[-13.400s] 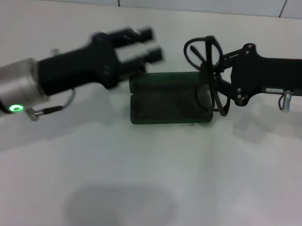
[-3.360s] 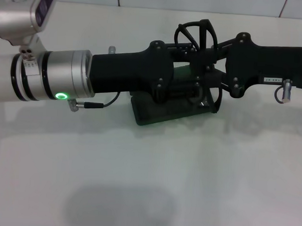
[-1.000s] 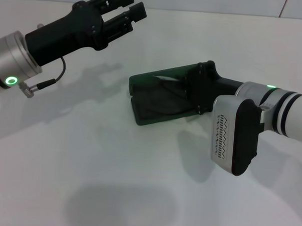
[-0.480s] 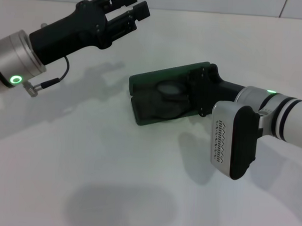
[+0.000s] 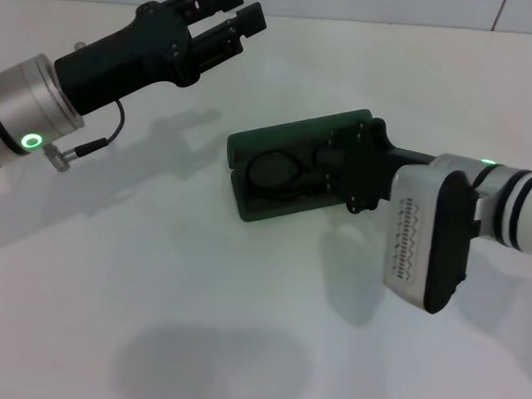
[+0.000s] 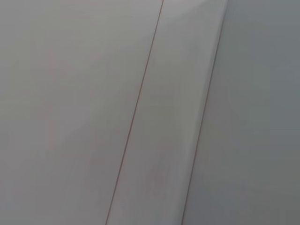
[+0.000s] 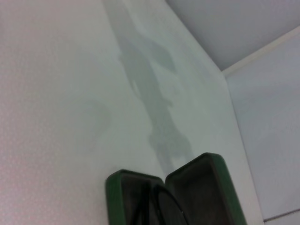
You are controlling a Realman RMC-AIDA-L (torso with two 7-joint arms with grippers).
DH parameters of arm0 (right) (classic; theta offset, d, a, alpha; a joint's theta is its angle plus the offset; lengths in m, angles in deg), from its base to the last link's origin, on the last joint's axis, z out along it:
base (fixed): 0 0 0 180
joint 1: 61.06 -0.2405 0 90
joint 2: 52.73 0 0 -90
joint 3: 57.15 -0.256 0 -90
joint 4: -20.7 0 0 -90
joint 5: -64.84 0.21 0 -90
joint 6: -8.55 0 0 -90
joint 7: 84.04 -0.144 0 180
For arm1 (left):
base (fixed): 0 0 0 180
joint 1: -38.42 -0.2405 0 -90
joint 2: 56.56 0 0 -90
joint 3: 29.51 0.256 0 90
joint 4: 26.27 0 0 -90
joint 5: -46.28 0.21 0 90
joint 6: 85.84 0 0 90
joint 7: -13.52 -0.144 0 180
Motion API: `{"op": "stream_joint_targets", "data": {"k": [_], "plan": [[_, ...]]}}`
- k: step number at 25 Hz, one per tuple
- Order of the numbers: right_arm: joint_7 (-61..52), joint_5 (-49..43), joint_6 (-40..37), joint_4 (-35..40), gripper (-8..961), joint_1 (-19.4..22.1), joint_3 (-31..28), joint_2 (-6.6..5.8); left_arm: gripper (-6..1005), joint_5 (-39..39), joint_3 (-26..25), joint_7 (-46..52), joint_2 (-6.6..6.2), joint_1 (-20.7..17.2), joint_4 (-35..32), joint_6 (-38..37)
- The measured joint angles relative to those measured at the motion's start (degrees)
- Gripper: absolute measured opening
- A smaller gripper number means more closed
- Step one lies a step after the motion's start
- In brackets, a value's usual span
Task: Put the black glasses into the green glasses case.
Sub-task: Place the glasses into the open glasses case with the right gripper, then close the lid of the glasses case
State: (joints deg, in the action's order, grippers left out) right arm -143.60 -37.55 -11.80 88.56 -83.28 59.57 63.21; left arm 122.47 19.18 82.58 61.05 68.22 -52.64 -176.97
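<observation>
Head view: black glasses (image 5: 280,172) are seated inside the open green glasses case (image 5: 277,140); right gripper (image 5: 331,171), grip undeterminable, should be lifted straight off.

surface (image 5: 244,305): smooth, matt white, showing only soft shadows
green glasses case (image 5: 291,134): hard shell, dark green, low sheen; lining dark and dull
black glasses (image 5: 280,172): thin black frame, lens faintly glossy
left gripper (image 5: 239,17): matt black plastic; the arm behind it brushed silver metal
right gripper (image 5: 347,168): matt black plastic; a grey ribbed panel behind it on the arm
</observation>
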Motion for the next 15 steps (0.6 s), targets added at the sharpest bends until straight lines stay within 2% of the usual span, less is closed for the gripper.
{"op": "stream_joint_targets", "data": {"k": [5,8,11,15], "plan": [[-0.02,4.79,-8.99,0.4,279,0.25,-5.59,-0.02,560,0.0,0.0,0.01,0.19,0.06,0.0,0.0],[-0.05,9.01,-18.54,-0.44,285,0.3,-11.95,-0.09,559,0.0,0.0,0.01,0.34,0.07,0.0,0.01],[-1.5,12.92,-30.94,-2.99,290,-0.01,-21.85,-0.19,559,0.0,-0.01,0.07,0.47,0.09,0.0,1.15],[-5.42,14.64,-46.7,-11.59,297,-3.14,-38.71,-0.34,559,0.52,0.1,1.85,0.67,0.21,0.07,7.88]]}}
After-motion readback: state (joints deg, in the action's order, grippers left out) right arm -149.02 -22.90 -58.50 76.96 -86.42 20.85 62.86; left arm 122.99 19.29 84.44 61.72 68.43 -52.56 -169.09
